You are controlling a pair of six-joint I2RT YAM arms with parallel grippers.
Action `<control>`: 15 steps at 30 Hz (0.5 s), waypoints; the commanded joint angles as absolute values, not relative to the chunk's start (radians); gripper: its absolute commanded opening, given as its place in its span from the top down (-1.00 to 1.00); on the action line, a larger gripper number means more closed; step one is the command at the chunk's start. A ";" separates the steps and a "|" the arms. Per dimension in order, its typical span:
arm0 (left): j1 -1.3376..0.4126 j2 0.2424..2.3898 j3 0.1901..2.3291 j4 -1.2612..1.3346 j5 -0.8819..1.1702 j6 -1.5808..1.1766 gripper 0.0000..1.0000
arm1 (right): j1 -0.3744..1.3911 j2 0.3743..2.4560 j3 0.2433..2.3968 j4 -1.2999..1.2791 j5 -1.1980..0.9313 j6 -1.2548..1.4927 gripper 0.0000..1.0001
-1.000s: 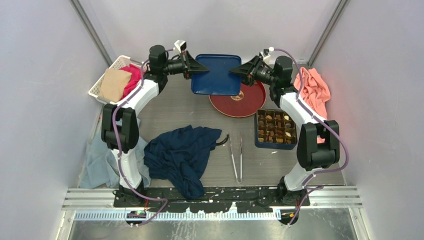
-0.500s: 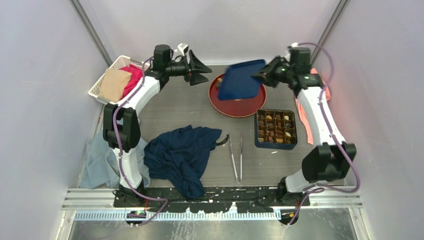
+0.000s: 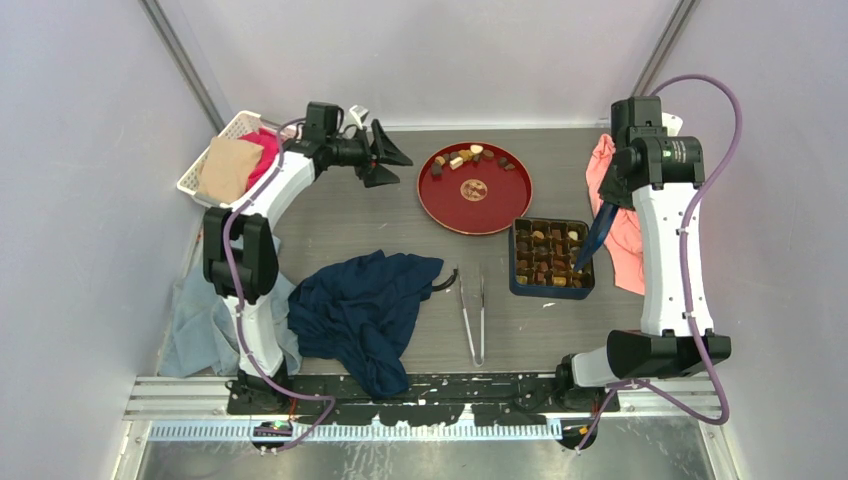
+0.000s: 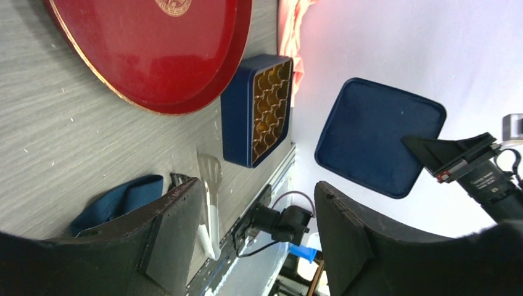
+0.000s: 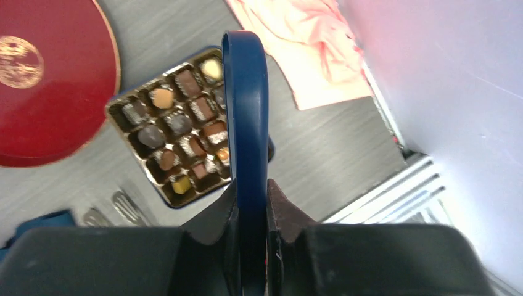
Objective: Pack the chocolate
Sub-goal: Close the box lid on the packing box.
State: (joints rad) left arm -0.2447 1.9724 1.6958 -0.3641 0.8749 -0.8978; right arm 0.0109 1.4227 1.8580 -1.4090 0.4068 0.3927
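- Grey desk [image 3: 400,215] under the lot.
- Round red tray [image 3: 500,205] at the far middle.
- Navy box [image 3: 545,291] just near-right of the tray.
- Blue lid [image 5: 245,92] up off the desk, edge-on over the box's right side, pinched tight by the right end effector [image 5: 250,191].
- Left end effector [image 4: 258,185] spread wide, hovering left of the tray.
- Bits of chocolate [image 3: 465,157]: a handful on the tray's far part, more sitting in the box compartments.

the grey wood-grain desk [image 3: 360,220] carries a red round tray [image 3: 490,212] at the back and a navy compartment box [image 3: 513,262] just beside it. metal tongs [image 3: 472,315] lie near the front, next to a crumpled navy cloth [image 3: 365,310]. a white basket [image 3: 236,124] sits back left, a pink cloth [image 3: 628,250] at right, and a pale blue cloth [image 3: 195,330] at left.
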 commanded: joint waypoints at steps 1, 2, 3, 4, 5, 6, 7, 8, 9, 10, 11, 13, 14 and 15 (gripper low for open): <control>-0.283 1.955 1.751 -0.459 0.855 -0.789 -0.34 | 0.014 1.444 1.906 -1.487 0.486 0.347 0.99; -0.288 1.956 1.754 -0.463 0.853 -0.786 -0.34 | 0.028 1.457 1.910 -1.497 0.506 0.353 0.99; -0.293 1.956 1.758 -0.468 0.851 -0.780 -0.34 | 0.049 1.472 1.916 -1.512 0.552 0.353 0.99; -0.298 1.957 1.761 -0.478 0.845 -0.771 -0.33 | 0.065 1.490 1.919 -1.526 0.601 0.346 0.99; -0.302 1.957 1.766 -0.492 0.835 -0.759 -0.33 | 0.075 1.508 1.925 -1.539 0.641 0.336 0.99; -0.306 1.957 1.773 -0.518 0.823 -0.738 -0.33 | 0.082 1.526 1.932 -1.548 0.682 0.319 0.99; -0.309 1.960 1.783 -0.540 0.818 -0.725 -0.33 | 0.094 1.547 1.937 -1.552 0.723 0.302 0.99; -0.312 1.963 1.790 -0.557 0.813 -0.713 -0.33 | 0.112 1.566 1.938 -1.551 0.776 0.288 0.99; -0.314 1.963 1.795 -0.570 0.808 -0.704 -0.33 | 0.134 1.582 1.934 -1.546 0.820 0.272 0.99; -0.314 1.963 1.796 -0.577 0.805 -0.698 -0.33 | 0.158 1.601 1.934 -1.542 0.857 0.264 0.99; -0.314 1.961 1.796 -0.579 0.802 -0.695 -0.33 | 0.185 1.626 1.936 -1.543 0.893 0.259 0.99; -0.314 1.959 1.795 -0.587 0.799 -0.686 -0.33 | 0.217 1.681 1.936 -1.545 0.925 0.257 0.99; -0.314 1.958 1.795 -0.591 0.796 -0.680 -0.33 | 0.228 1.703 1.937 -1.542 0.923 0.260 0.99; -0.314 1.960 1.794 -0.595 0.794 -0.674 -0.33 | 0.238 1.725 1.939 -1.542 0.920 0.265 0.99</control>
